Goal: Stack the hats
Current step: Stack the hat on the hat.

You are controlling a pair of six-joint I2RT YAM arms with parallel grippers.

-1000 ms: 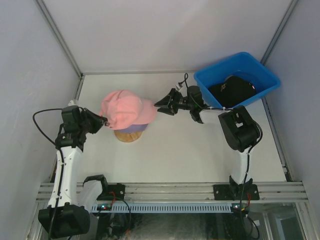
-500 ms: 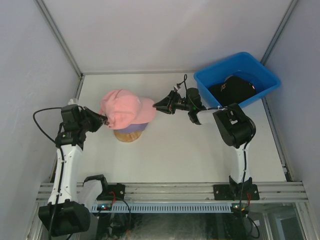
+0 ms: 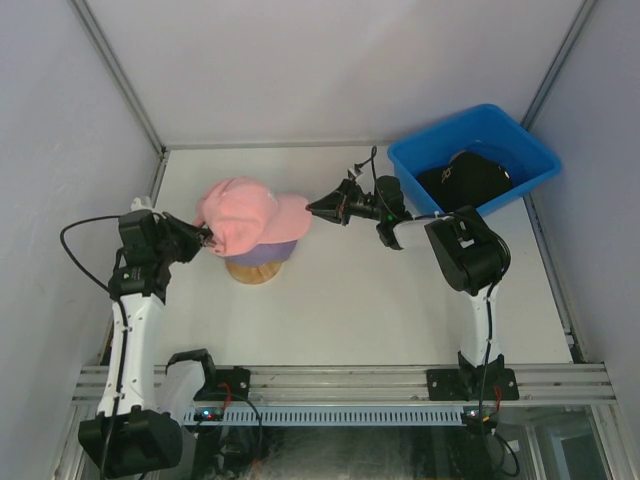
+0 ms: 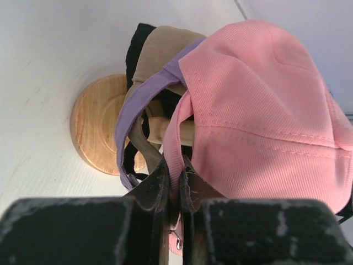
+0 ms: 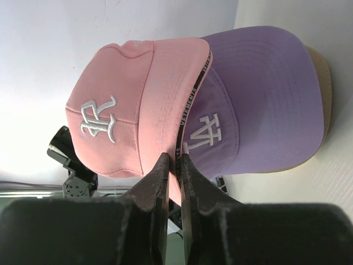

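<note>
A pink cap (image 3: 245,213) sits on top of a purple cap (image 3: 262,252) on the wooden stand (image 3: 256,271). My left gripper (image 3: 207,240) is shut on the pink cap's back strap (image 4: 172,165). My right gripper (image 3: 313,208) is shut on the pink cap's brim edge (image 5: 175,157). In the left wrist view the purple (image 4: 132,116), tan (image 4: 160,52) and black (image 4: 138,41) caps lie stacked under the pink cap (image 4: 259,110). In the right wrist view the pink cap (image 5: 132,105) overlaps the purple cap (image 5: 259,99). Another black cap (image 3: 465,180) lies in the blue bin.
The blue plastic bin (image 3: 480,135) stands at the back right, close behind my right arm. The stand's round wooden base (image 4: 96,124) rests on the white table (image 3: 350,300). Grey walls close in the table on three sides.
Both grippers have risen slightly, and the pink cap sits about where it was. The left stays shut on it; the right has just closed on it.
</note>
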